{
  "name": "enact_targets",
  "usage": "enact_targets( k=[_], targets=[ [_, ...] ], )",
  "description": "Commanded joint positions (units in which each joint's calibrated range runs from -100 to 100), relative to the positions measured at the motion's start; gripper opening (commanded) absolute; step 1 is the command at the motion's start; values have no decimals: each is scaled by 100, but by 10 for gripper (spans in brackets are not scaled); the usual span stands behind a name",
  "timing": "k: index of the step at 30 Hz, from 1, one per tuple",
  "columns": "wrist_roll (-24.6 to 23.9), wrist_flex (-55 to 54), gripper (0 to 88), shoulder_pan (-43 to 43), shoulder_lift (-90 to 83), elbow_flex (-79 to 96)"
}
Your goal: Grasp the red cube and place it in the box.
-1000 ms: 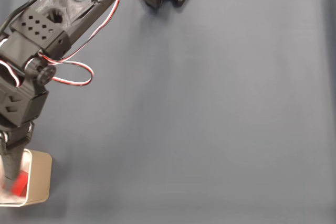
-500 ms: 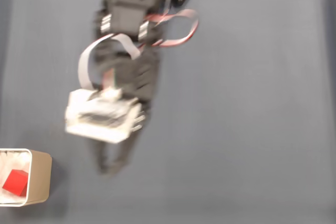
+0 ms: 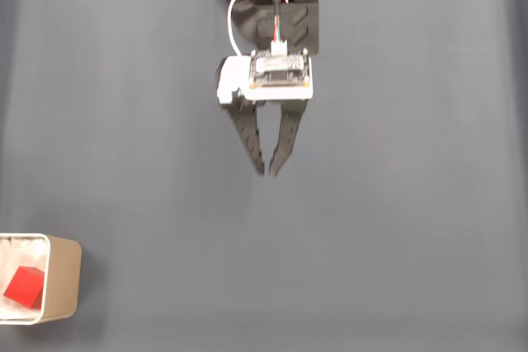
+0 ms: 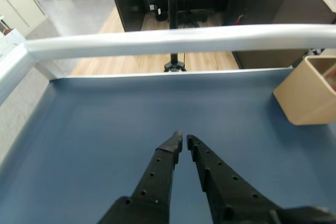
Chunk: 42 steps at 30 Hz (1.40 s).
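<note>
Fixed view shows the red cube (image 3: 24, 287) lying inside the box (image 3: 64, 278), so the job looks done. My pincer (image 3: 266, 172) hangs empty and nearly closed, well apart from it.

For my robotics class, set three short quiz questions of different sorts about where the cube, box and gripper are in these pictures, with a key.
1. True or false: the red cube lies inside the box.
2. In the fixed view, the box sits at: A) top right, B) bottom left, C) centre.
3. Fill in: the gripper holds ____.

Key: 1 true. 2 B. 3 nothing; its fingertips are nearly together over bare blue mat, apart from the box.
</note>
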Motion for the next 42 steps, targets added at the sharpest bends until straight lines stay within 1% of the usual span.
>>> enact_targets(
  k=[1,5,10,14,19,25,30,42],
  targets=[
    [29,1,0,-44,-1353,1382],
    [15,788,0,55,-2757,2632],
    [10,2402,0,190,-4152,3499],
    [-98,3984,0,134,-4664,3508],
    [-156,4788,0,119,-4690,3508],
    [-186,4804,0,112,-4698,3508],
    [0,4845,15,119,-4698,3508],
    [24,4845,15,126,-4698,3508]
  ],
)
